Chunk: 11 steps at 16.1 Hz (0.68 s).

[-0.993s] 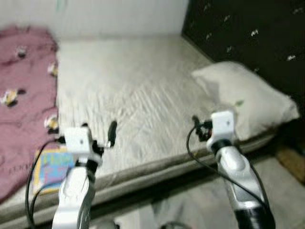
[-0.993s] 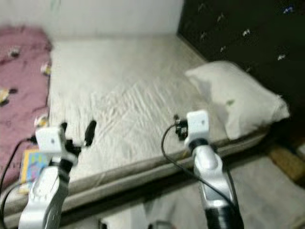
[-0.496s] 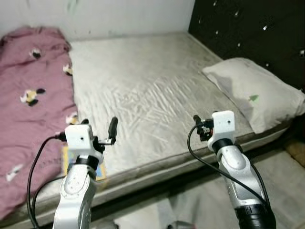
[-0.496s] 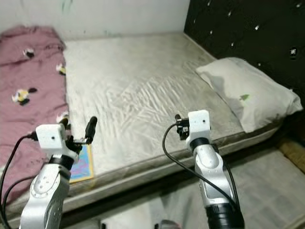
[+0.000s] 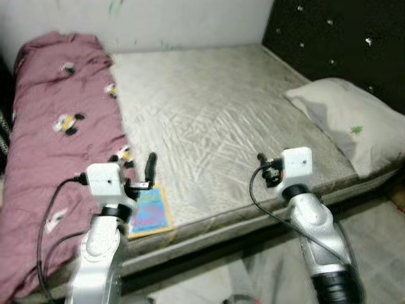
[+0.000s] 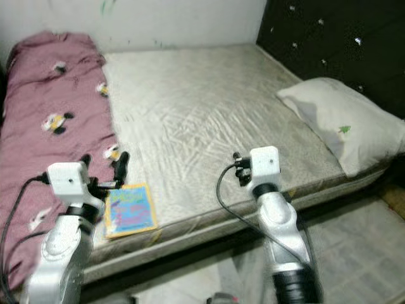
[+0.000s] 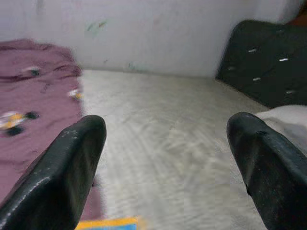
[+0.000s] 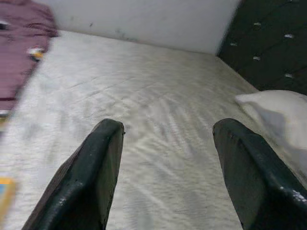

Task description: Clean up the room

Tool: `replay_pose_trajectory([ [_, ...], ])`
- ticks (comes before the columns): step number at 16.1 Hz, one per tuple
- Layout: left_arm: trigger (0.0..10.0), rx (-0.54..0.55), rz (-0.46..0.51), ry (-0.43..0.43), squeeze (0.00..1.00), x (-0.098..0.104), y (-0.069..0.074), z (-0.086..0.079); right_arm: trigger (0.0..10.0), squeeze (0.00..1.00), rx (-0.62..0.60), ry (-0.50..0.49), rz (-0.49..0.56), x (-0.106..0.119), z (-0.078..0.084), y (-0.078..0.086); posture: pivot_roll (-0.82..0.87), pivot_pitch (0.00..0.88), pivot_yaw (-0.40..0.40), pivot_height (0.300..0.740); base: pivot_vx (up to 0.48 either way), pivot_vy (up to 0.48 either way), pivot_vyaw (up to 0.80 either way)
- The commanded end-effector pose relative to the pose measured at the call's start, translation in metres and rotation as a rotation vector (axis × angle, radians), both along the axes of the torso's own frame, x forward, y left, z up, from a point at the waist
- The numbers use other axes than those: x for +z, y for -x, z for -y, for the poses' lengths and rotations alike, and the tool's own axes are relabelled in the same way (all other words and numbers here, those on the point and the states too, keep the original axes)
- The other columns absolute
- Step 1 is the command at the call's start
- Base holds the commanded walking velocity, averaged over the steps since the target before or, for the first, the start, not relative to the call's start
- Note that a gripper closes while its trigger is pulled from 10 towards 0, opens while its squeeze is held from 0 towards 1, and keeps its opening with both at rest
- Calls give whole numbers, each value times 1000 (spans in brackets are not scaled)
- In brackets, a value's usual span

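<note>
lying flat in the lower left of the left eye view, the colourful book [image 5: 149, 211] rests at the bed's [image 5: 209, 120] near edge beside the pink blanket [image 5: 57, 145], long axis running away from the robot. the left gripper [image 5: 134, 170], fingers apart, hovers well up in the air, short of it, clearly nearer than the right gripper [image 5: 261, 166], also spread.

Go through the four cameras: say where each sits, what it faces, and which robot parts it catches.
Left eye: on the head, looking down at the bed; both arms show, left end effector high up, short of the book.
Right eye: same head, same scene, with the right end effector and pillow.
Left wrist: on the left wrist, facing across the bed to the wall; two spread fingers.
Right wrist: on the right wrist, same direction, spread fingers.
Both wrist views share the blanket.
</note>
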<state>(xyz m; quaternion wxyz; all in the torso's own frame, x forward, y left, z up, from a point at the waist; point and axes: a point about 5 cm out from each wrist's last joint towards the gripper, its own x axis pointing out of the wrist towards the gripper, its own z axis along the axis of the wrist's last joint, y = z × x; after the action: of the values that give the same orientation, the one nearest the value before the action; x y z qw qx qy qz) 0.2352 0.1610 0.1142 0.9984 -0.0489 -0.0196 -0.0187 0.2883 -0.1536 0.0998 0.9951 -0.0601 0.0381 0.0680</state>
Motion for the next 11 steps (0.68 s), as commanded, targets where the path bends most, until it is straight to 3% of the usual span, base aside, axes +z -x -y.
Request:
replay_pose_trajectory([
  [1, 10000, 6, 6, -10, 0, 2, -1, 0, 10000, 0, -6, 8, 21, 5, 5, -1, -65, 0, -88, 740, 0, 442, 0],
  [4, 10000, 7, 6, -21, 0, 2, -1, 0, 10000, 0, 15, 18, 36, 7, 2, -1, -64, 0, -86, 740, 0, 444, 0],
  [7, 10000, 15, 5, -32, 0, 2, -1, -2, 10000, 0, 13, 20, 38, 7, 1, -1, -59, 0, -80, 740, 0, 410, 717],
  [11, 10000, 46, -16, -60, 0, 0, -2, -3, 10000, 0, 17, -11, 40, 8, 1, -2, -51, 0, -83, 740, 0, 0, 0],
])
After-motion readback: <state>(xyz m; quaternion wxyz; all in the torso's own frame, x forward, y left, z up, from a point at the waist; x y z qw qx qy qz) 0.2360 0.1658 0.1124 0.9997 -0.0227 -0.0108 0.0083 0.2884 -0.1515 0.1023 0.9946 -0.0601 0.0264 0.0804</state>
